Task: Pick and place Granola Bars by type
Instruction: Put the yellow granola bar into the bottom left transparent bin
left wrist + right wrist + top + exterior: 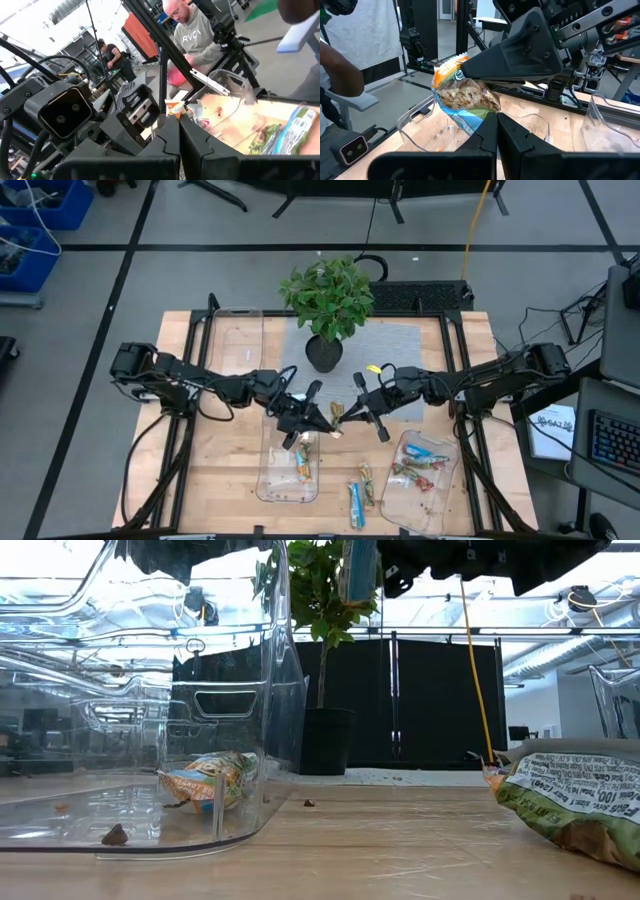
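Note:
One green-yellow-orange granola bar (338,426) hangs in the air between my two grippers, above the table's middle, by the far right corner of the left tray. My left gripper (327,420) and my right gripper (348,418) meet there, each shut on this bar. Another green-yellow-orange bar (303,463) lies flat in the left clear tray (272,480). Red-blue bars (418,468) lie in the right clear tray (440,495). A blue-white bar (353,500) and a green one (367,484) lie on the table between the trays. My left gripper (178,120) pinches the bar's orange end (449,69) between its two fingers, reaching level from the table's left. The bar is lifted clear. In its own wrist view only an orange scrap (174,107) shows past the fingertips. My right gripper (496,119) pinches the same bar at its opposite, blue-green end (472,119) between the two fingers, coming from the table's right. The bar is clear of the table and stretches from my fingertips to the left gripper's fingers (520,55).
A potted plant (327,305) stands on a grey mat at the far middle. A third clear tray (236,340) lies at the far left. People (195,35) work at desks beyond the table. Bare wood lies along the near left.

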